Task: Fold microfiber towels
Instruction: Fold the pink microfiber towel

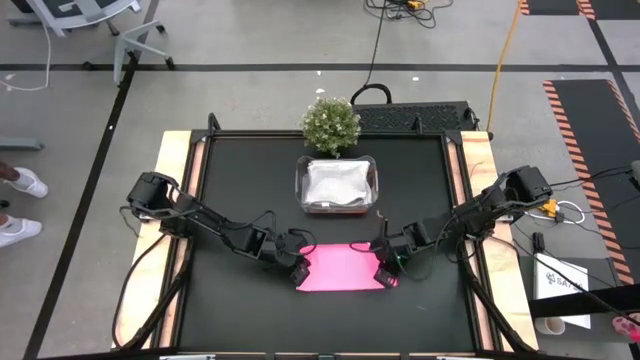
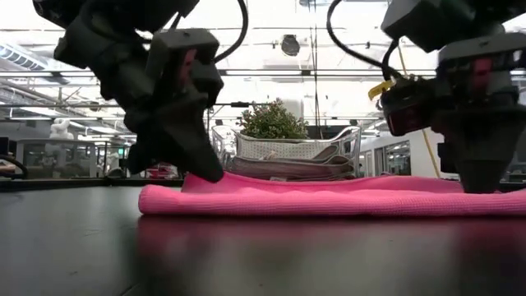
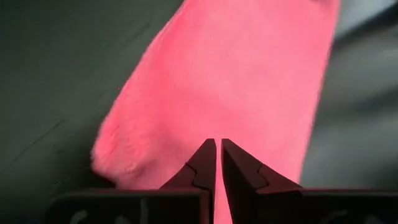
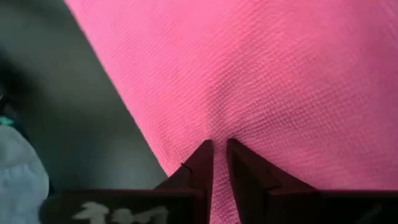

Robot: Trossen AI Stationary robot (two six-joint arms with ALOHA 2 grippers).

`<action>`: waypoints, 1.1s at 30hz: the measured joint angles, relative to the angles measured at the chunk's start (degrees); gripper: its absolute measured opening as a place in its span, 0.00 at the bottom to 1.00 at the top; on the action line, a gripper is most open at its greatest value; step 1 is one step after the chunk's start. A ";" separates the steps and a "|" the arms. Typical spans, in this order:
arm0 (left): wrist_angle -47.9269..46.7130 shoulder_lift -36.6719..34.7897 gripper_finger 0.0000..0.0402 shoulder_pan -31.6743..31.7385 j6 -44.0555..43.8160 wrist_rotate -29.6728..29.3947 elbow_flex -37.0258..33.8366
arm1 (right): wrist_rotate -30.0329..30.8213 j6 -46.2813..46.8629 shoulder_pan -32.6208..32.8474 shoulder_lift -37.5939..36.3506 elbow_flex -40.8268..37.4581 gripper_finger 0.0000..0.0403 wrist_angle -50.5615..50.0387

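A bright pink microfiber towel (image 1: 345, 268) lies flat on the black table near its front edge; in the low view it shows as a stack of layers (image 2: 329, 199). My left gripper (image 1: 301, 277) is down on the towel's left end and my right gripper (image 1: 385, 277) on its right end, the left one shut and the right one slightly open. Two light grey towels (image 1: 338, 183) lie folded in the clear tub behind. My left gripper is down on the pink towel at its left end (image 3: 186, 146), close to a corner, with its two fingers shut. The fingers slant down from the table's left. The towel stays flat on the table. My right gripper is down on the towel's right end (image 4: 219, 127) with its two fingers slightly apart, and the cloth puckers into small creases at the fingertips. The fingers slant down from the table's right. The towel lies on the table around them (image 2: 460, 197).
The clear tub (image 1: 302, 190) stands mid-table just behind the pink towel, with a small potted plant (image 1: 330, 122) at the far edge behind it. Bare black table (image 1: 240, 180) lies to either side of the tub and in front of the towel.
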 joint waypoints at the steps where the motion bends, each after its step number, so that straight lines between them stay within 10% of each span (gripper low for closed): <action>1: 0.51 -0.29 0.06 0.00 0.06 0.31 0.05 | 0.04 0.02 0.50 0.04 -0.04 0.09 0.82; 22: -7.12 -1.79 0.06 -1.31 -0.30 2.76 0.04 | -4.07 -6.82 -10.53 -18.79 -0.04 0.16 -12.14; 33: -7.43 -1.79 0.06 -1.29 -1.95 0.75 0.04 | -4.14 -19.85 -16.19 -14.92 -0.04 0.30 -16.59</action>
